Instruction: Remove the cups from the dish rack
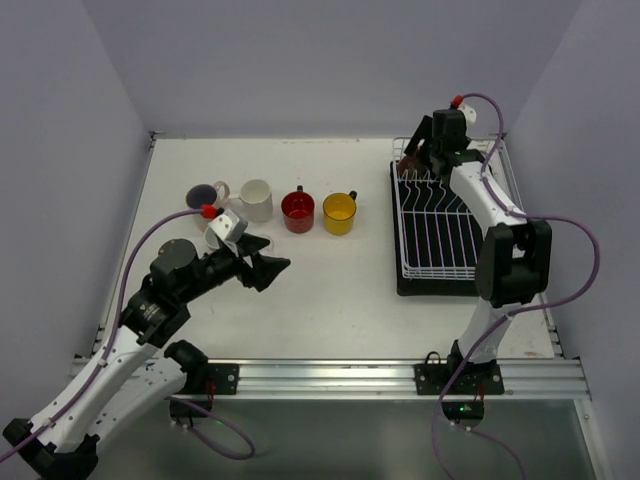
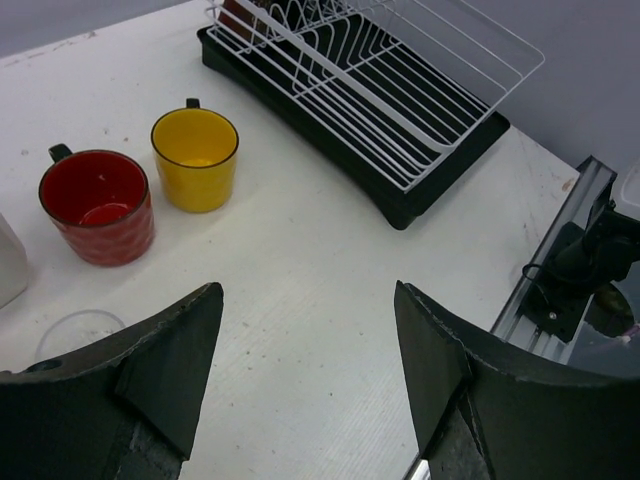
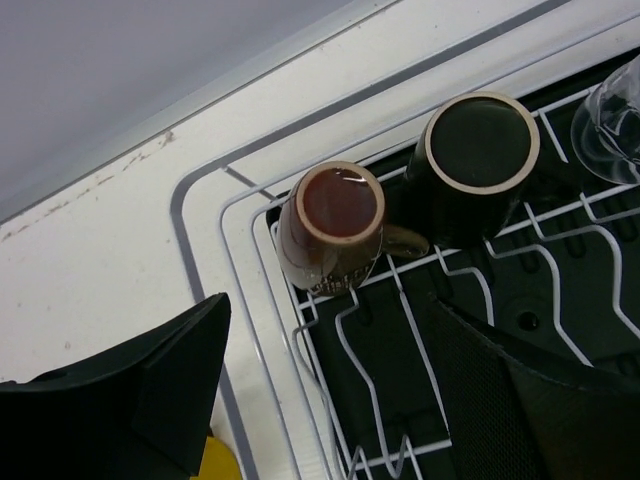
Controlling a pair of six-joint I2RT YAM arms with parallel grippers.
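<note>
Both spread wide, empty | right hand (image 3: 325, 335) above brown mug (image 3: 335, 225) | left hand (image 2: 305, 300) above table (image 2: 300, 225)

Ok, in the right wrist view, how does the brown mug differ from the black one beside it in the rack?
The brown glazed mug sits in the corner of the white wire dish rack; the black mug stands further along from that corner. The brown mug's handle shows, pointing towards the black mug; the black mug's handle is hidden. The black mug's base looks slightly wider. Both have pale foot rings and closed bases towards the camera.
</note>
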